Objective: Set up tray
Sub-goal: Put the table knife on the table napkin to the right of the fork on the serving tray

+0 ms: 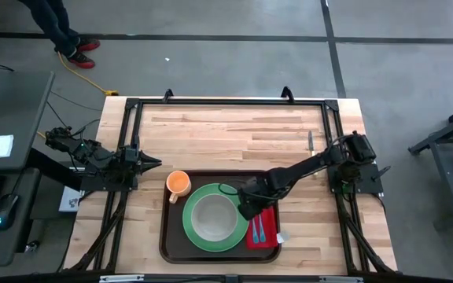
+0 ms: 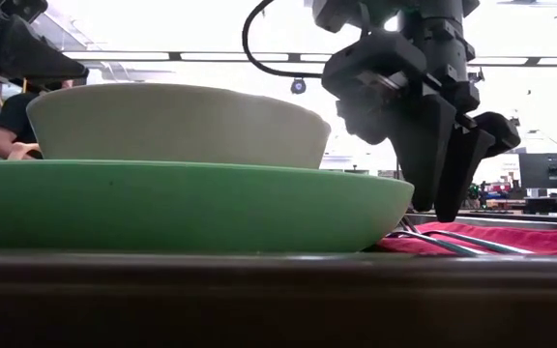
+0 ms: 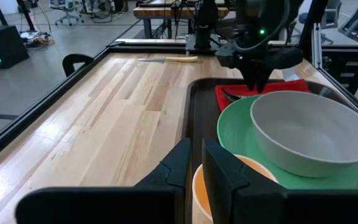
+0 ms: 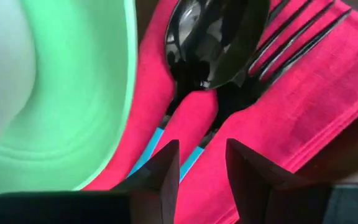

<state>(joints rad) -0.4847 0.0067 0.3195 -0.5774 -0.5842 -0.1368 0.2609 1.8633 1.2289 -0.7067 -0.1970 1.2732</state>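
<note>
Most of the setting looks done from where I sit: the tray (image 1: 166,236) lies at the near edge of the counter (image 1: 234,134), carrying a green plate (image 1: 193,236) with a pale bowl (image 1: 211,217) on it, and a red napkin (image 1: 267,236) just right of the plate with a spoon (image 4: 219,43) and a fork (image 4: 297,37) laid side by side on it. An orange cup (image 1: 178,183) stands at the plate's far left, on the tray's corner.

My right end effector (image 4: 201,165) hangs right above the cutlery handles beside the plate, fingers parted and holding nothing that I can see; I judge the utensils are released. My left end effector (image 3: 196,163) waits left of the plate, just short of the cup, jaws nearly closed on nothing.

A knife (image 1: 310,141) lies on the bare counter well beyond the plate, to the right; I'd guess that is what remains. The right arm over the napkin is the only obstruction.
</note>
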